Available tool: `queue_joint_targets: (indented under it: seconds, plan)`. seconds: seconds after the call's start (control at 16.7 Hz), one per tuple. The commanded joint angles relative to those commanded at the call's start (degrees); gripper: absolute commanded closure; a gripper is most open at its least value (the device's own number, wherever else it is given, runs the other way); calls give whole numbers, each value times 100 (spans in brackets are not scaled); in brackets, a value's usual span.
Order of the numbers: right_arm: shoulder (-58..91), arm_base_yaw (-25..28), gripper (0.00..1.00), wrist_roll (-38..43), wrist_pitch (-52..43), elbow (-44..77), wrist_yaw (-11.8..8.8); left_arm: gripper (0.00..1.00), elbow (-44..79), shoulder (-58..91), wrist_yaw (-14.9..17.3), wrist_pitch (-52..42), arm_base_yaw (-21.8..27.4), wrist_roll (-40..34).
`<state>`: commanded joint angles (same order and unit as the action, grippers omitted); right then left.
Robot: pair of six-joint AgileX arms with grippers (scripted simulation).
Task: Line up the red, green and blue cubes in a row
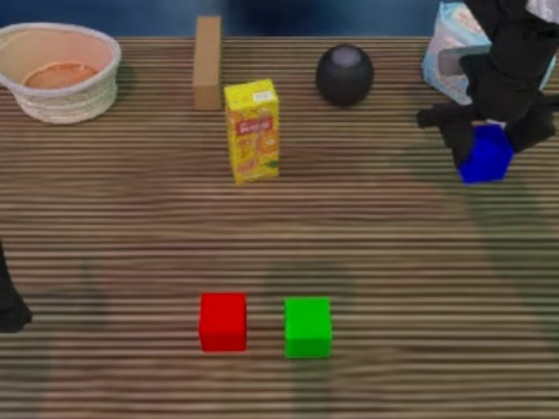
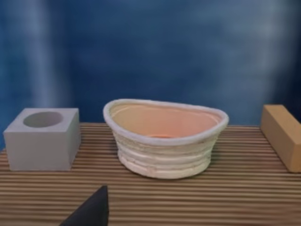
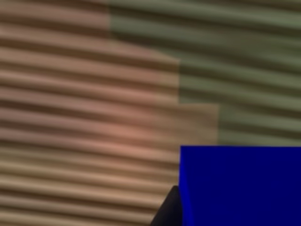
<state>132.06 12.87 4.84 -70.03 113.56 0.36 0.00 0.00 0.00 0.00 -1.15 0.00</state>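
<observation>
The red cube [image 1: 223, 321] and the green cube [image 1: 307, 326] stand side by side near the table's front edge, a small gap between them. Far from them, at the back right, is the blue cube [image 1: 486, 159], with my right gripper [image 1: 491, 140] shut on it from above, a dark finger on each side. The right wrist view shows the blue cube [image 3: 240, 186] up close with one finger [image 3: 171, 212] pressed against its side. My left gripper [image 1: 10, 305] is parked at the left edge, open, with only one finger [image 2: 91, 212] showing in its wrist view.
Along the back stand a woven basket [image 1: 59, 74], a tall tan block [image 1: 207, 61], a yellow juice carton [image 1: 252, 131], a black ball [image 1: 344, 75] and a pale pack [image 1: 450, 52] beside the right arm. A grey block with a round hole [image 2: 42, 139] sits left of the basket [image 2: 164, 141].
</observation>
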Motion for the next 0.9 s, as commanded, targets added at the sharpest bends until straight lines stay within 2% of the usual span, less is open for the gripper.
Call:
queue_joint_targets:
  seconds: [0.18, 0.3, 0.72, 0.9]
  plan:
    - [-59, 44, 100, 97, 39, -97, -3, 0, 0, 0, 0, 0, 0, 0]
    - [-328, 312, 100, 419, 126, -409, 0, 0, 0, 0, 0, 0, 0, 0]
    - [-1949, 2014, 100, 2702, 621, -2744, 24, 0, 0, 0, 0, 0, 0, 0]
    - [-2505, 2570, 100, 3335, 803, -3377, 46, 0, 0, 0, 0, 0, 0, 0]
